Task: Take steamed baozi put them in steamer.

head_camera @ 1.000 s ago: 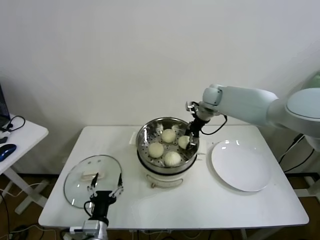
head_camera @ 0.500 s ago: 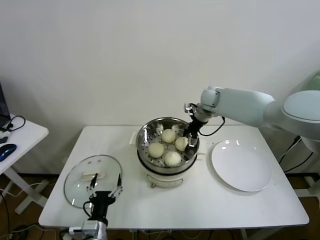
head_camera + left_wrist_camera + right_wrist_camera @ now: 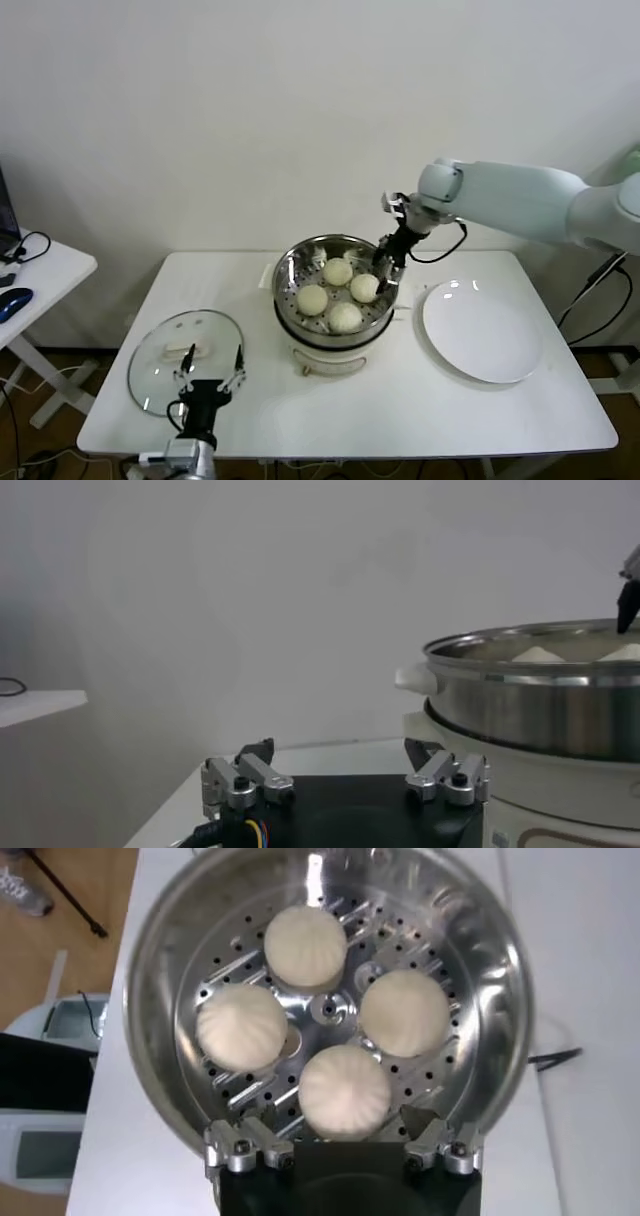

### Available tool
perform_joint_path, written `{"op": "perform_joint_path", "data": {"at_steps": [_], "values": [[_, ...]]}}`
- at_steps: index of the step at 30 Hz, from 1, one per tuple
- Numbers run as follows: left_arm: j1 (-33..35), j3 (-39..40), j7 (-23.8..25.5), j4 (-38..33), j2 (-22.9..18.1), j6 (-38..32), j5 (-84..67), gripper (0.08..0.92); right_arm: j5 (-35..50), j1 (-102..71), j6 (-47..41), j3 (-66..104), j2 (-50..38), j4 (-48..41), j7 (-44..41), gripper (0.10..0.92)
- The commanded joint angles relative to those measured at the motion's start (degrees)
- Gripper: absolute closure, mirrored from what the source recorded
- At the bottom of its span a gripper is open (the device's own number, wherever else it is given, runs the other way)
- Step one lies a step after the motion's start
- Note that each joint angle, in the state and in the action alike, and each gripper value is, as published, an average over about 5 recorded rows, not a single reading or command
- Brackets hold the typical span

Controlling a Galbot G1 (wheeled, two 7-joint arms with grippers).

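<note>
Now four baozi [image 3: 344, 1091] inside steamer [image 3: 285, 278] — right end effector [image 3: 388, 266] empty, spread wide, above the rim.

The right gripper [image 3: 388, 262] has let go and lifted up and back to the steamer's [image 3: 287, 272] far right rim, fingers spread. The fourth steamed baozi [image 3: 364, 287] now sits free on the perforated floor, nearer the other three than a second ago.
</note>
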Motion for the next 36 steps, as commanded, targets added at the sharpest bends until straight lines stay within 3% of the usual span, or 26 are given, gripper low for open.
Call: {"op": "perform_joint_path", "data": {"at_steps": [1,11,23,28,36], "values": [[0.64,-0.73,-0.09,-0.15,0.28,-0.46,0.31,0.177,-3.64,7.81,2.28,6.43,-9.54,8.33,0.61,0.203],[1.50,-1.46,-0.50,-1.27,0.72,-1.20,1.51,0.177,-15.61,-1.82,-0.77,26.82,-24.91,16.62,8.16,0.203],[1.51,-3.58,3.86,-4.23,1.56,-0.75,1.21,0.177,-23.89,-46.11,2.36,72.58,-40.98,27.19,20.43,0.203],[1.21,-4.31,6.25,-4.69,1.71,-0.34,-0.73,0.177,-26.93,-73.29,4.50,100.00,-39.75,31.15,25.33,0.203],[-0.14,-4.34,7.31,-4.62,1.45,1.21,-1.17,0.177,-31.79,-103.34,7.27,131.58,-25.88,37.06,32.01,0.203]]}}
